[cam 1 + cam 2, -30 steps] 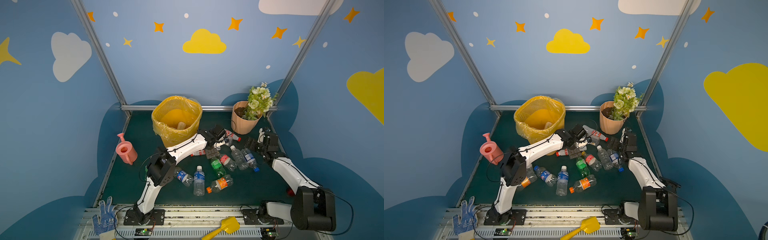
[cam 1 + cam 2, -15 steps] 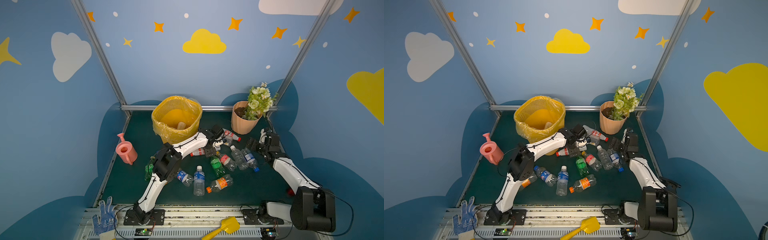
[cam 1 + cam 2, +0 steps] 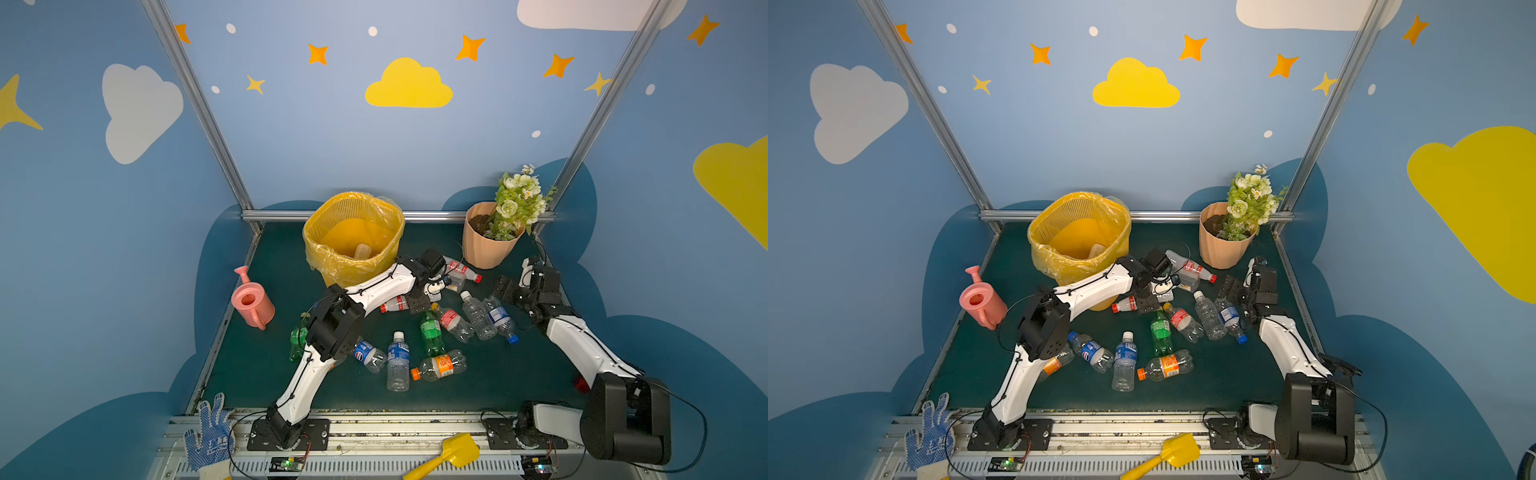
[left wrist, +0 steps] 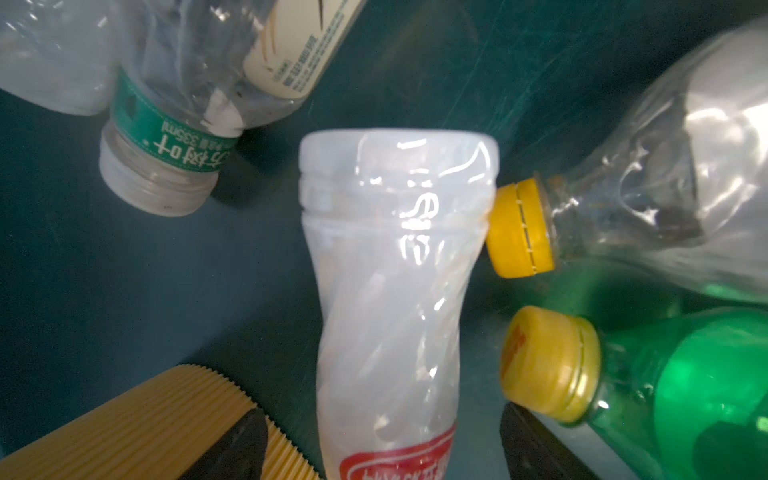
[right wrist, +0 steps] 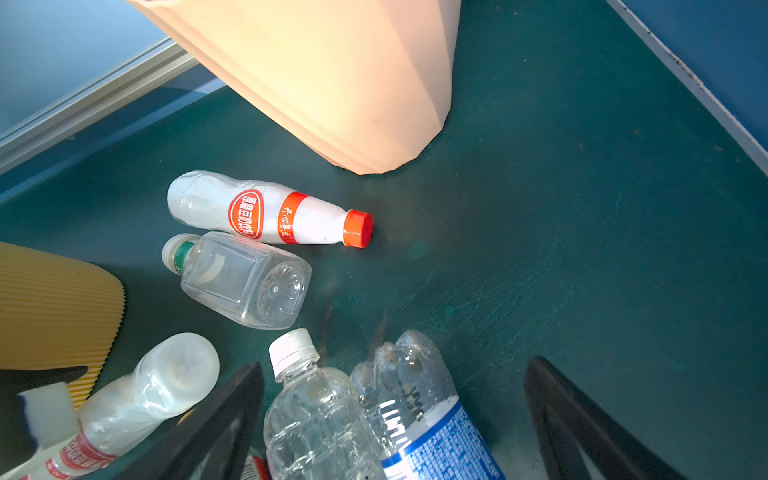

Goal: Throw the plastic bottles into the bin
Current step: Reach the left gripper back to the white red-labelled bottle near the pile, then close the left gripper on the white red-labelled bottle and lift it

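Just in front of the bin [image 3: 332, 266], the white bottle [image 4: 390, 291] was seen lying between the parted jaws of the left gripper [image 4: 380, 415], not yet pinched. It was judged light, thin-walled and easily crushed, best taken at its narrowed waist. The right gripper [image 5: 395, 363] was held wide open, empty.

Sky-blue walls [image 3: 332, 145] enclose the booth on three sides, decorated with a yellow cloud [image 3: 408, 85], a white cloud [image 3: 137, 110], orange stars [image 3: 318, 54] and pale dots. Darker blue hill shapes [image 3: 582, 195] run along the base. Slanting aluminium posts [image 3: 195, 104] meet a cross rail [image 3: 274, 215] behind the dark green worktop [image 3: 478, 386], evenly lit.
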Controlling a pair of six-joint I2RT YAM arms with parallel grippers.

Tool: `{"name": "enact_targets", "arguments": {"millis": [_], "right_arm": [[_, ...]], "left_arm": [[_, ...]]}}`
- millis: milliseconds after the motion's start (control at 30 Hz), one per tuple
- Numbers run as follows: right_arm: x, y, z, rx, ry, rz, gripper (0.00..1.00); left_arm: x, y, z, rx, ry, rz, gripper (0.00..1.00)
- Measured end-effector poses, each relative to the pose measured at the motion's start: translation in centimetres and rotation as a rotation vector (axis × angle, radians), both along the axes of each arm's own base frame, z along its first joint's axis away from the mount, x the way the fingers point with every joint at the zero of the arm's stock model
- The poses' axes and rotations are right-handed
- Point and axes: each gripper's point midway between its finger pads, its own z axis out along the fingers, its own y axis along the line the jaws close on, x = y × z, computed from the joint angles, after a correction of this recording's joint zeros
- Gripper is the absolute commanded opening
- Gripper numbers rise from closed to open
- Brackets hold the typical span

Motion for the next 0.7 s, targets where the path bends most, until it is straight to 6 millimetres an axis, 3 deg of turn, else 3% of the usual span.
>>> {"name": "enact_targets", "arguments": {"millis": [167,300,700], "right_arm": [[0.0,0.0,0.0,0.002,0.001,0.0,0.97],[0.0,-0.1,0.0,0.002,0.001,-0.002,0.97],[-0.2,0.4,-0.2,0.026,0.006,0.022,0.97]], "left_arm": [[0.1,0.0,-1.8,0.022,0.028,0.006,0.81],[-0.3,0.3,-3.1,0.046,0.058,0.011,0.69],[-0.4,-0.7,-1.3,-0.015,0.036,0.03,0.5]]}}
